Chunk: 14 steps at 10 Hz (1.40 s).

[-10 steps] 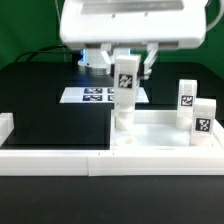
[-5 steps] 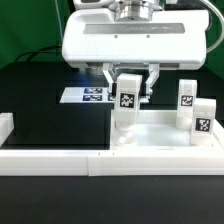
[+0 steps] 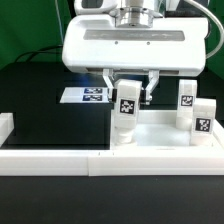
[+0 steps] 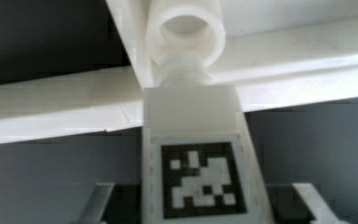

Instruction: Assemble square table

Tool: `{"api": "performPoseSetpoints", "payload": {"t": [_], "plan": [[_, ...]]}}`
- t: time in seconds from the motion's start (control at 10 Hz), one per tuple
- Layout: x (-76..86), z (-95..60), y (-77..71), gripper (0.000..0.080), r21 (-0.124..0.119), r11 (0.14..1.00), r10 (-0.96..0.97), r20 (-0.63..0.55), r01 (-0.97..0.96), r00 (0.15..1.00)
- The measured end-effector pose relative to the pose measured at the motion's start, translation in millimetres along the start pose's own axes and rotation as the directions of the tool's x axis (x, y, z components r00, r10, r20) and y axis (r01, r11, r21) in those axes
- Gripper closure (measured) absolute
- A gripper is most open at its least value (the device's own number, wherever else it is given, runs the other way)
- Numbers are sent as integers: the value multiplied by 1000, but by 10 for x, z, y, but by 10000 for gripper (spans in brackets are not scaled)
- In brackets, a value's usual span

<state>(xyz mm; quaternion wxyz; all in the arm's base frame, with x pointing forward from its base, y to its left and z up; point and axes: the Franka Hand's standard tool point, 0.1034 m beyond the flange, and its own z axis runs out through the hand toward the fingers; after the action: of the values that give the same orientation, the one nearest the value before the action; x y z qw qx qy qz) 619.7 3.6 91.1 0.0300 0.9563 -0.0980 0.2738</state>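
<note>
White blocky tagged leg [image 3: 125, 108] upright over slab [image 3: 160, 135] corner socket [image 4: 188, 24], end effector [image 3: 128, 88] clamped around it.

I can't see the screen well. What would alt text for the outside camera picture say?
A robot claw holds a white tagged leg upright over a corner of the white square slab. Two more tagged legs stand at the exterior view's right, and the marker board lies behind on the black table.
</note>
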Motion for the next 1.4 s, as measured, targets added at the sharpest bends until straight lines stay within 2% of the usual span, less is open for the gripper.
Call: {"api": "performPoseSetpoints", "payload": {"t": [0.7,1.1,1.2,1.3,1.4], "plan": [[-191,112,-9,508,-7,1000,-27,24,27,999],[-183,118,-8,508,-7,999,-46,21,46,999],[-183,118,-9,435,-6,999,-53,21,53,998],[-183,118,-9,255,-6,998,-60,21,60,998],[-183,118,-9,183,-6,998,-62,21,63,998]]}}
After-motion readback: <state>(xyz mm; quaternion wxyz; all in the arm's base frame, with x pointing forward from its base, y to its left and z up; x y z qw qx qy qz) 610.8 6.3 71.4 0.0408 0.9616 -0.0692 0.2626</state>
